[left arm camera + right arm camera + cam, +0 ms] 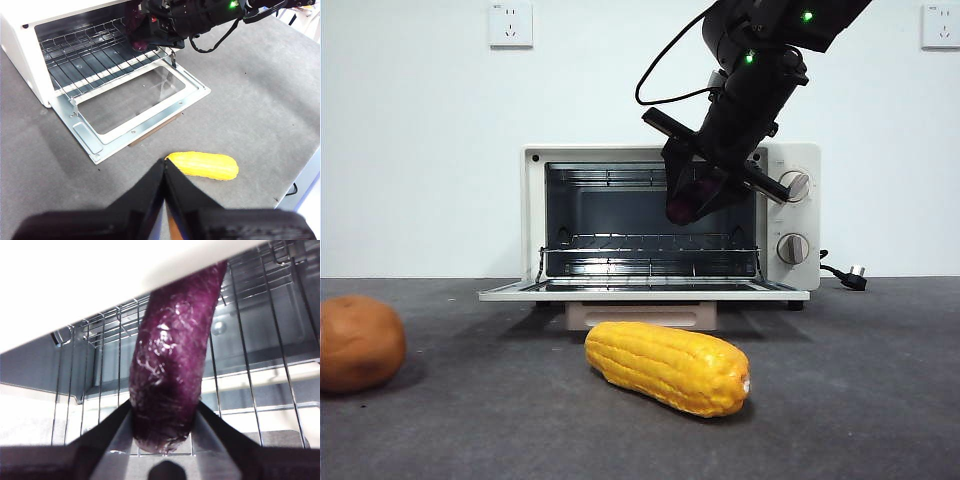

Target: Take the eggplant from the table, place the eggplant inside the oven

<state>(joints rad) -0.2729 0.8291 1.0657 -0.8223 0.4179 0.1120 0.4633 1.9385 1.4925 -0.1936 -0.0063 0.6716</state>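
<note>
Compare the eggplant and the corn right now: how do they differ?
The eggplant is dark purple; the corn is yellow. The eggplant is held in the air by the right tool at the open oven; the corn lies free on the table before it. Both are oblong vegetables.

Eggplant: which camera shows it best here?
The right wrist view: the eggplant fills the frame, clamped in the right gripper. The front and left wrist views show only a purple sliver behind the jaws.

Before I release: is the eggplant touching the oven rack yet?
Apart. Front view shows the eggplant, clamped in the right gripper, hanging clear above the wire rack.
</note>
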